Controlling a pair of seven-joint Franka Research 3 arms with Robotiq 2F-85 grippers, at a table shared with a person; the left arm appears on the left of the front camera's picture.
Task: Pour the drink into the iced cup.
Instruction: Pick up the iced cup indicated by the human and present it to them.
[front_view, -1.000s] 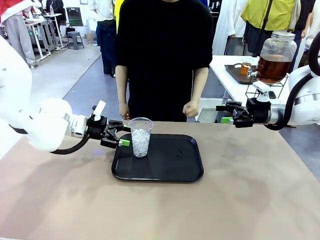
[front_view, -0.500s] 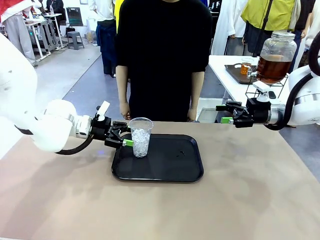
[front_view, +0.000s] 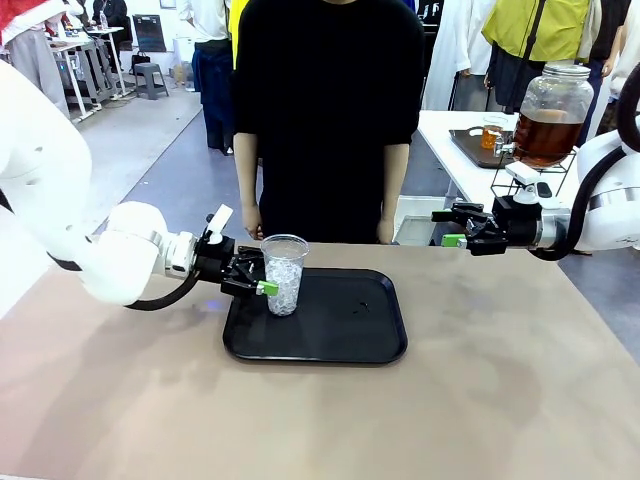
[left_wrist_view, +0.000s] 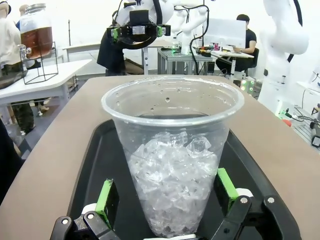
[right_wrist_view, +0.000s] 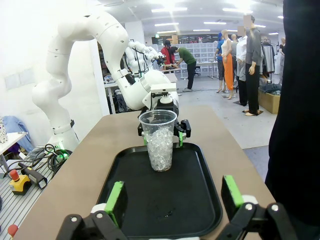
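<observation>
Amber drink in clear spigot jar, on white side table off far right corner of worktop. Iced cup upright at far left corner of black tray, part full of ice. Left gripper level, jaws wide, straddling cup; contact unclear. Right gripper level near worktop's far right edge, jaws wide, empty.

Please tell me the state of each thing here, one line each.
tray: flat on the table.
iced cup: upright on the tray, holds ice alone.
dispenser jar: upright, lid on, about half full of the drink.
left gripper: open, a pad on either side of the cup.
right gripper: open, empty.
</observation>
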